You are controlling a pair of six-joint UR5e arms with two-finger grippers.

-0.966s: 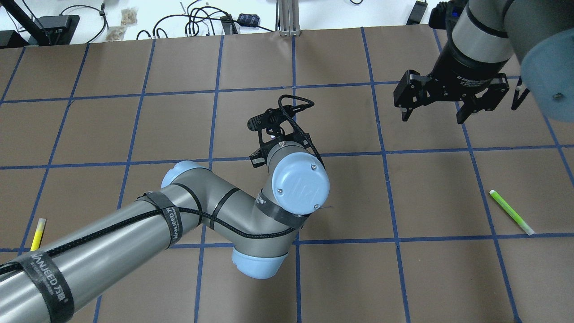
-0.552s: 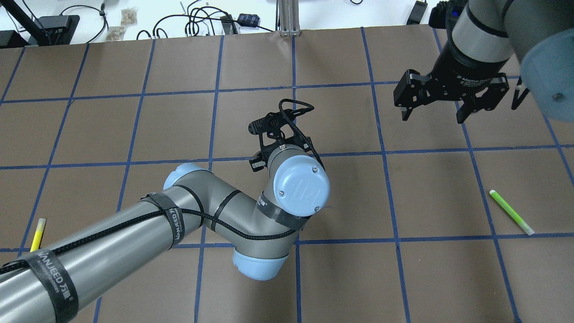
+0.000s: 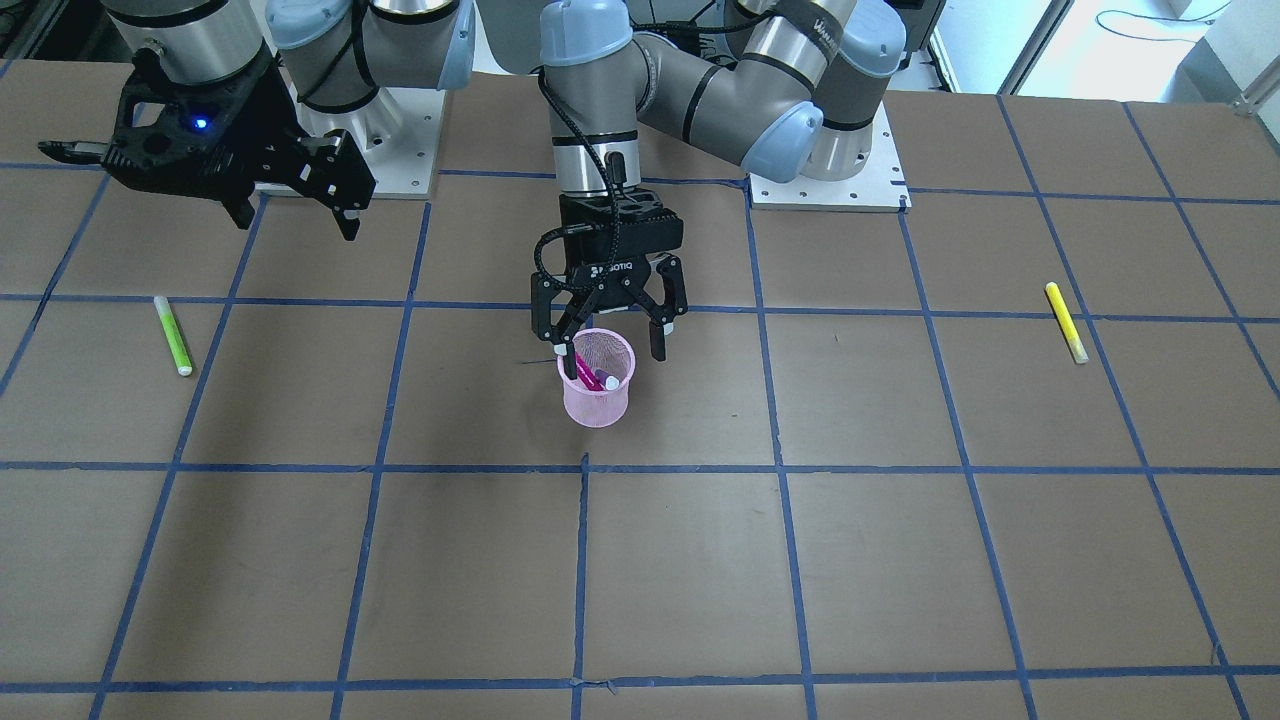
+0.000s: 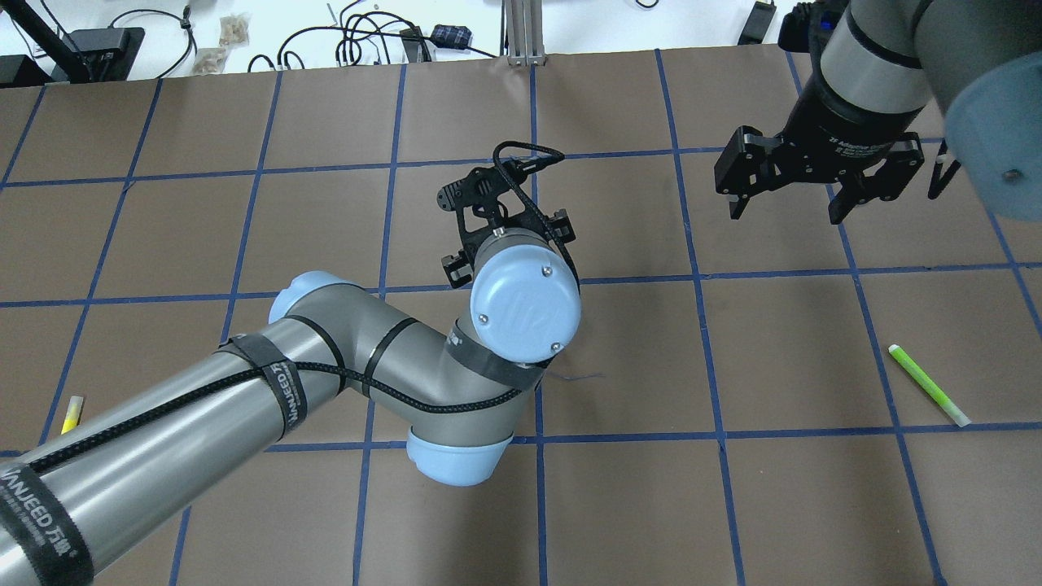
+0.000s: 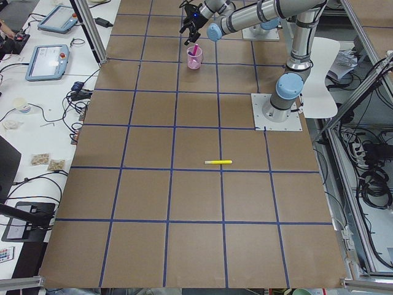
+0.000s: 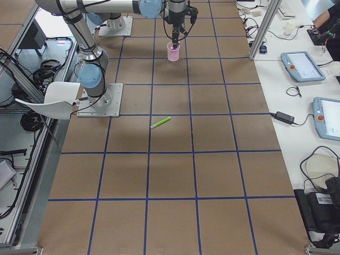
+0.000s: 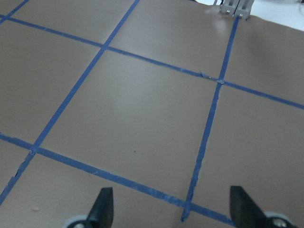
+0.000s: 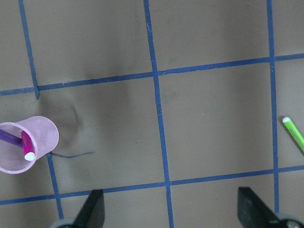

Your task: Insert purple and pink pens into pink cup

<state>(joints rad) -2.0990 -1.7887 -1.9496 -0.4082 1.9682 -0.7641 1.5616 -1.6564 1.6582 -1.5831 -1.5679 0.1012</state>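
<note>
The pink mesh cup (image 3: 598,392) stands upright near the table's middle. A pink pen (image 3: 590,375) and a purple pen (image 8: 8,137) lean inside it. The cup also shows in the right wrist view (image 8: 42,134). My left gripper (image 3: 610,350) is open and empty just over the cup, its fingers spread wider than the rim. In the overhead view the left arm hides the cup. My right gripper (image 4: 785,203) is open and empty, held high over the far right of the table, apart from the cup.
A green pen (image 3: 172,335) lies on the table on my right side, also in the overhead view (image 4: 928,384). A yellow pen (image 3: 1066,322) lies on my left side, partly under my left arm from overhead (image 4: 72,413).
My left wrist has moved a little up, and the arm now covers more of the yellow pen. The right arm has not moved.
</note>
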